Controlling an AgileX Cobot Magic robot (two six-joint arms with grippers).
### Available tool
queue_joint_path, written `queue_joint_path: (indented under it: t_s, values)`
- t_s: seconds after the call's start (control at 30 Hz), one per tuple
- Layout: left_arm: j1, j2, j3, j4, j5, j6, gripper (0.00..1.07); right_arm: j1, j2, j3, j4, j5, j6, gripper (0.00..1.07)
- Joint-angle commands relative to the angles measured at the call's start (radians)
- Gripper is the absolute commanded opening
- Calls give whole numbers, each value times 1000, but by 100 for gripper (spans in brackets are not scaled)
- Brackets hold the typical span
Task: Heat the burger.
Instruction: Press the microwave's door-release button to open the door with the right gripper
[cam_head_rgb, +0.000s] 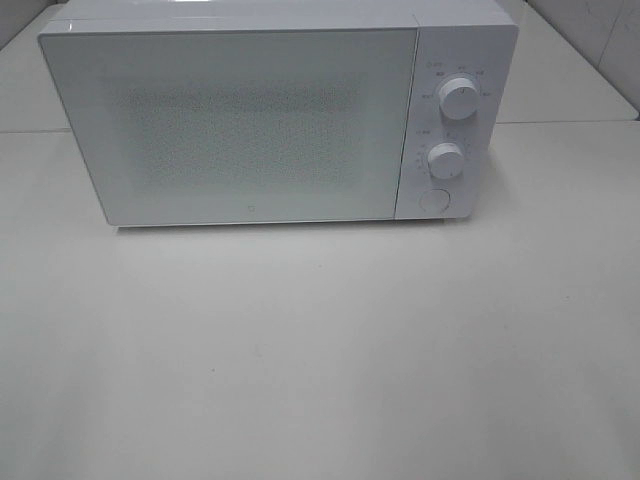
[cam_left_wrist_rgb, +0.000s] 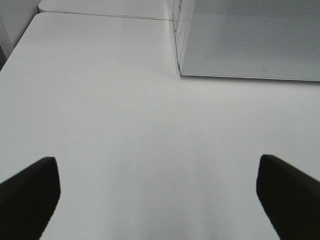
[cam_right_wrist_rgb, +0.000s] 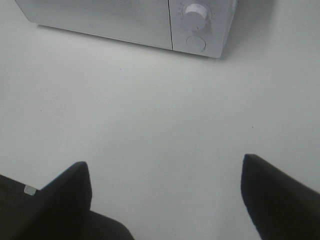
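Seemingly ready for its shut door (cam_head_rgb: 230, 120), the left gripper (cam_left_wrist_rgb: 156, 167) and right gripper (cam_right_wrist_rgb: 164, 162) hover open and empty before the microwave (cam_head_rgb: 300, 30).

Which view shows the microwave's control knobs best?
Exterior high: the upper knob, lower knob and round button all face the camera. The right wrist view catches only the lower knob and button; the left wrist view shows only the door.

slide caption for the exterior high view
White box-shaped microwave, door shut, round white upper dial and lower dial, on pale tabletop.
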Motion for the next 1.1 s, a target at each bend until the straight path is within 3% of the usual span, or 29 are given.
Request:
queue_joint_path:
  t_s: [0.03, 0.6, 0.8, 1.1]
  values:
    - [3, -12, 0, 0, -18, 0, 100, -22, -66, 0, -9, 35, 7, 75]
    - [3, -12, 0, 0, -18, 0, 100, -288, -415, 34, -38, 95, -12, 75]
    - [3, -12, 0, 0, -18, 0, 100, -316, -526, 92, -41, 95, -12, 75]
    - [3, -12, 0, 1, -18, 0, 100, -316, -523, 170, -34, 68, -12, 75]
